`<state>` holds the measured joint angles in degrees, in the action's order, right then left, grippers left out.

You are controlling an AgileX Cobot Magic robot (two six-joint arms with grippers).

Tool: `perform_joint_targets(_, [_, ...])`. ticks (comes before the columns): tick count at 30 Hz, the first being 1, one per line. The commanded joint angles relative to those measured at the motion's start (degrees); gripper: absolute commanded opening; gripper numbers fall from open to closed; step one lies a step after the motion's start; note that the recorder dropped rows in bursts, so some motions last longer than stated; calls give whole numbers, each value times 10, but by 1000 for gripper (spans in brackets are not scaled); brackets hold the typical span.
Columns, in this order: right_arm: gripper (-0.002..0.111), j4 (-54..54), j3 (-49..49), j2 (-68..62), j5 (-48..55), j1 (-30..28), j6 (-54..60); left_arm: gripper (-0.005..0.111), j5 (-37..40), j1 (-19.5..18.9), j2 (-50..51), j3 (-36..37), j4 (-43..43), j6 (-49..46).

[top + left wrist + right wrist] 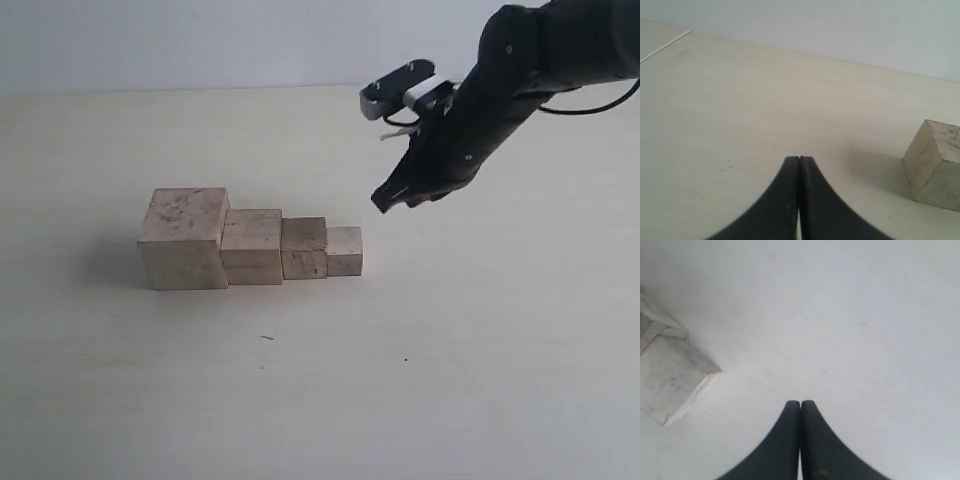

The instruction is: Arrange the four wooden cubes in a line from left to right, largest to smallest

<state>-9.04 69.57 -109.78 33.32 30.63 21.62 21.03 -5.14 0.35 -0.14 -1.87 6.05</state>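
Observation:
Four wooden cubes stand side by side in a touching row on the table: the largest cube [184, 238] at the left, then a second cube [251, 245], a third cube [304, 248] and the smallest cube [344, 250] at the right end. My right gripper [381, 201] hangs shut and empty above the table, up and to the right of the smallest cube. In the right wrist view its gripper [800, 403] shows closed, with the row's end cubes [670, 375] off to one side. The left gripper [799, 159] is shut on nothing, with the largest cube [935, 170] beside it.
The pale table [450, 380] spreads all round the row. A light wall [200, 40] rises behind its far edge. The black right arm [520, 70] comes in from the upper right. The left arm does not show in the exterior view.

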Motion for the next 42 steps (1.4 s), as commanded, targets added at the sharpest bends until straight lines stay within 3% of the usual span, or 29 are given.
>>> perform_joint_targets(1, [0, 45, 1, 57, -6, 0, -91, 0, -3, 1, -3, 1, -5, 1])
perform_joint_targets(6, [0, -21, -5, 116, -14, 0, -92, 0, -3, 1, -3, 1, -5, 1])
perform_joint_targets(11, [0, -79, -58, 210, -85, 0, -107, 0, -3, 1, -3, 1, -5, 1])
perform_joint_targets(20, [0, -79, -180, 404, -119, 0, -148, 0, -3, 1, -3, 1, -5, 1])
perform_joint_targets(29, [0, -79, -183, 544, -77, 0, -147, 0, -3, 1, -3, 1, -5, 1])
perform_joint_targets(34, [0, 41, -183, 618, -78, 0, -180, 0, -3, 1, -3, 1, -5, 1])
perform_joint_targets(36, [0, 81, -183, 653, -75, -23, -216, 0, -3, 1, -3, 1, -5, 1])
perform_joint_targets(42, [0, 75, -271, 756, -79, -202, -223, 0, -3, 1, -3, 1, -5, 1])
